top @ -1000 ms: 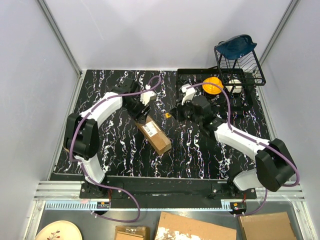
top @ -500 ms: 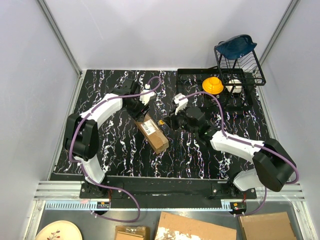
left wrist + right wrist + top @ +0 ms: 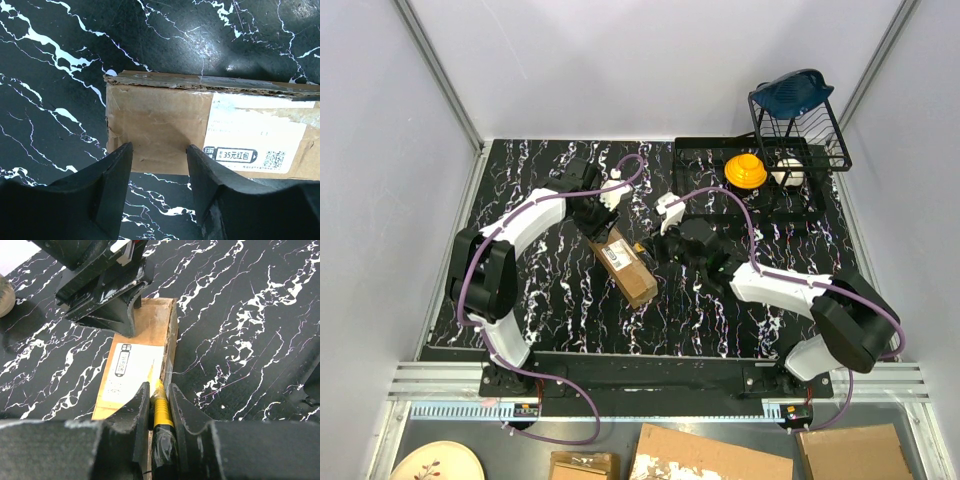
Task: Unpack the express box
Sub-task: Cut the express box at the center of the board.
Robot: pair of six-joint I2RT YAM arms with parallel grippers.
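The express box (image 3: 627,265) lies mid-table (image 3: 550,300). My left gripper (image 3: 159,150), jaws apart and grasping nothing, sits at its 11 o'clock end, likely to steady it. My right gripper (image 3: 159,389) clenches the utility knife (image 3: 160,405), angled in from 2 o'clock to slit tape.

From above and behind the arm bases, we look steeply down on the whole table (image 3: 550,290), at a distance. From the left wrist we face almost straight down, very close, past our fingers (image 3: 112,185) onto one end of the express box (image 3: 160,130). From the right wrist we look low along that box, past the utility knife (image 3: 161,407), toward the left gripper (image 3: 107,315). All three views share the box.
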